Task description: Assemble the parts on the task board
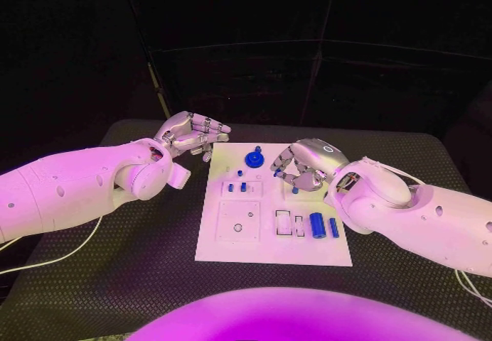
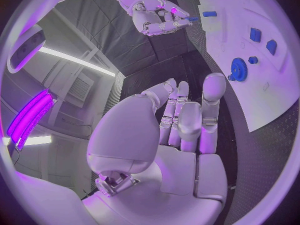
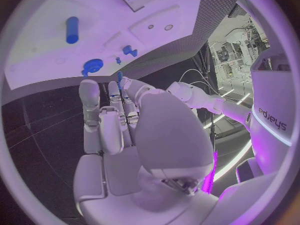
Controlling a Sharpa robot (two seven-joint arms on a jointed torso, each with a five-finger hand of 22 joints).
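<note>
The white task board (image 1: 275, 245) lies mid-table. On its far end lies a blue gear (image 1: 255, 157), with small blue pegs (image 1: 237, 187) nearer me. Two blue cylinders (image 1: 325, 226) lie at its right edge. My right hand (image 1: 303, 166) hovers over the board's far right part, right of the gear, and pinches a small blue peg (image 2: 190, 19) at its fingertips; the peg (image 3: 119, 77) points toward the board (image 3: 37, 55). My left hand (image 1: 192, 135) hangs beyond the board's far left corner, fingers loosely curled and holding nothing. The left wrist view shows that hand (image 2: 181, 130) empty beside the gear (image 2: 239, 69).
A raised square plate (image 1: 239, 213) with holes sits on the board's left half, and narrow rectangular slots (image 1: 283, 222) lie beside the cylinders. A white cable (image 1: 62, 256) trails on the black table mat (image 1: 123, 284) at the left.
</note>
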